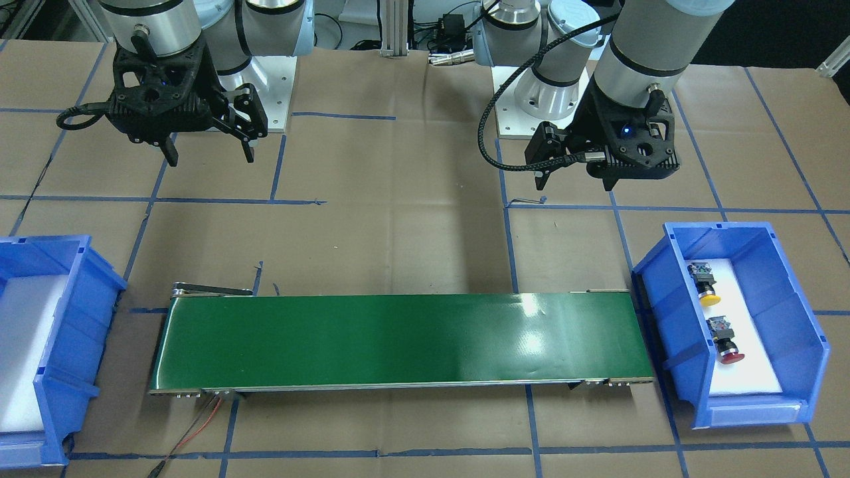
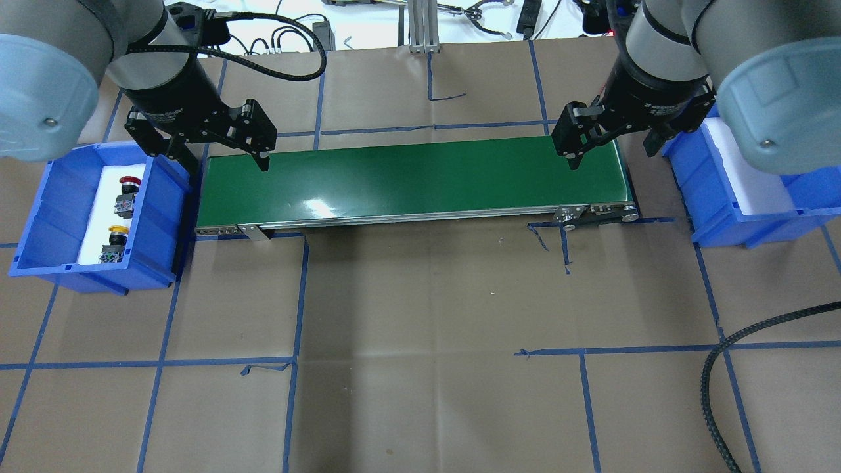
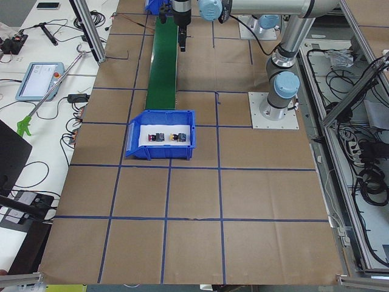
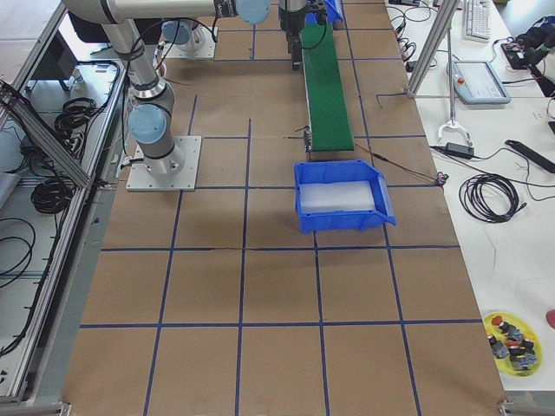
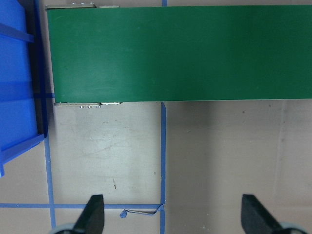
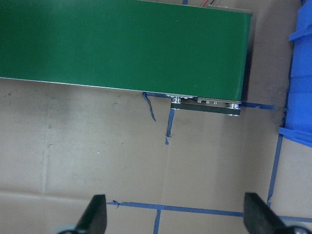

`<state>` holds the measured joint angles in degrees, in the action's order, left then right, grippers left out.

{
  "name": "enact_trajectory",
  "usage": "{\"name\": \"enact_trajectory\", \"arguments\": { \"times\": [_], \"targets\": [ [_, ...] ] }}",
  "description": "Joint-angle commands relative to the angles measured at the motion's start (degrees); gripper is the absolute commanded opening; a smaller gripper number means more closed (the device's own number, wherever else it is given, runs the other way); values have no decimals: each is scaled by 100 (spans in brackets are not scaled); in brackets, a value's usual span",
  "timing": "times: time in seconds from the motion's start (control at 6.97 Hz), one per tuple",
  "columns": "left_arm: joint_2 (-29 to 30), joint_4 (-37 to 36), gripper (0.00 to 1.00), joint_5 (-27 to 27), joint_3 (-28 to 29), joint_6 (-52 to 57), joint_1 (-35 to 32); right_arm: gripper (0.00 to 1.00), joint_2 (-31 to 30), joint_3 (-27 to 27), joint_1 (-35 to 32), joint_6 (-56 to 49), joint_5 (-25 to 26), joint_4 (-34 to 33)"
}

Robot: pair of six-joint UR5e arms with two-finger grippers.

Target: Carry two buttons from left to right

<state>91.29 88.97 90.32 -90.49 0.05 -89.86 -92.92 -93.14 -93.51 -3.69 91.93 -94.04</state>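
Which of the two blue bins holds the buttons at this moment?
The left bin, holding the yellow button and red button; the right bin shows only white foam.

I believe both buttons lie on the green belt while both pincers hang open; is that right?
Not quite: the overhead view shows the red button and yellow button in the left blue bin, not on the green belt. The left pincer and right pincer do hang open.
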Motion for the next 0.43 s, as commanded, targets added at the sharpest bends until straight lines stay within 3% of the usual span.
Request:
{"name": "enact_trajectory", "arguments": {
  "times": [0.0,0.29],
  "targets": [
    [-5,-12,100,12,-13,38,12,100,2,6,0,0,0,0],
    [3,-12,100,-41,-30,213,326,100,2,-3,0,-9,26,0]
  ]
}}
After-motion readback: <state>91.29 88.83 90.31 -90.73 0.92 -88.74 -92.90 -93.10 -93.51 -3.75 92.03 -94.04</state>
